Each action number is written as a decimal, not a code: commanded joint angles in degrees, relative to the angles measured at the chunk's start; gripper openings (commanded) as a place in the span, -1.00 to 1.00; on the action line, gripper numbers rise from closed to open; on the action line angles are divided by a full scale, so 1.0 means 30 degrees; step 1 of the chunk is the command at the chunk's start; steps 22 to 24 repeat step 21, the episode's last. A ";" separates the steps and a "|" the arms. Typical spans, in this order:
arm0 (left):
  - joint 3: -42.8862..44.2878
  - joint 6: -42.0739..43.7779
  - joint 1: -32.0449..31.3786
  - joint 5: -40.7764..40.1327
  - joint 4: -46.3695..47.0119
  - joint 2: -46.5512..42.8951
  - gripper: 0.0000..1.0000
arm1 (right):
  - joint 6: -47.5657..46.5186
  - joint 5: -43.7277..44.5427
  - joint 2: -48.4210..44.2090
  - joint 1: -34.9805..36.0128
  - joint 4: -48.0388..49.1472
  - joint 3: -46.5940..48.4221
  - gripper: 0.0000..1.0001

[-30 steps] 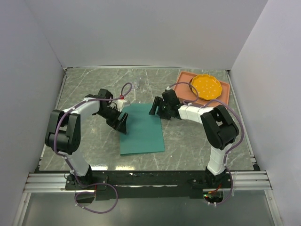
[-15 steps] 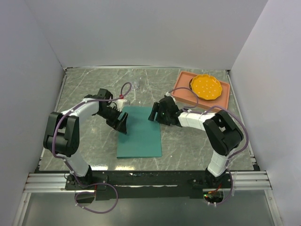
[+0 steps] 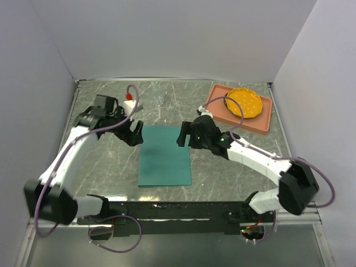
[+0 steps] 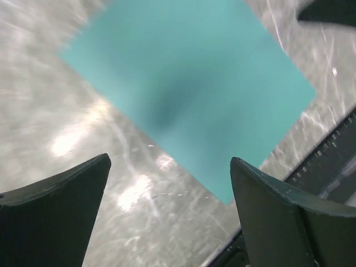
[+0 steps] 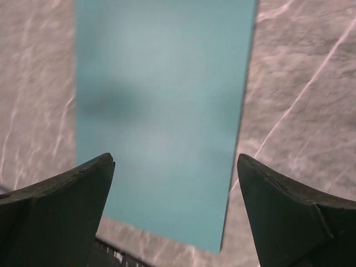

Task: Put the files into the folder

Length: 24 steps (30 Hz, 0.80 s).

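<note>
The folder [image 3: 164, 157] lies closed and flat mid-table, its long edges running near to far and its near edge close to the table's [image 3: 100, 167] near rim. The left gripper [image 3: 133, 135] hangs over the folder's far-left corner, fingers wide apart with nothing between them. The right gripper [image 3: 186, 137] hangs at the far-right corner, spread just as wide and holding nothing. Marble surface shows on both sides of the folder. The pink tray [image 3: 261, 123], carrying an orange plate [image 3: 243, 102], sits well apart at far right.
</note>
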 commanded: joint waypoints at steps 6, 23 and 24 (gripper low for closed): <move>-0.3032 -0.1320 0.0251 -0.5058 0.1413 -0.7916 0.92 | -0.1437 0.1403 -0.5214 0.2622 -0.2684 -0.1106 0.99; -0.3444 -0.2551 0.0427 -0.5738 0.1062 -0.7627 0.92 | -0.0792 0.2191 -1.1636 0.3561 -0.4087 -0.4478 0.99; -0.3444 -0.2551 0.0427 -0.5738 0.1062 -0.7627 0.92 | -0.0792 0.2191 -1.1636 0.3561 -0.4087 -0.4478 0.99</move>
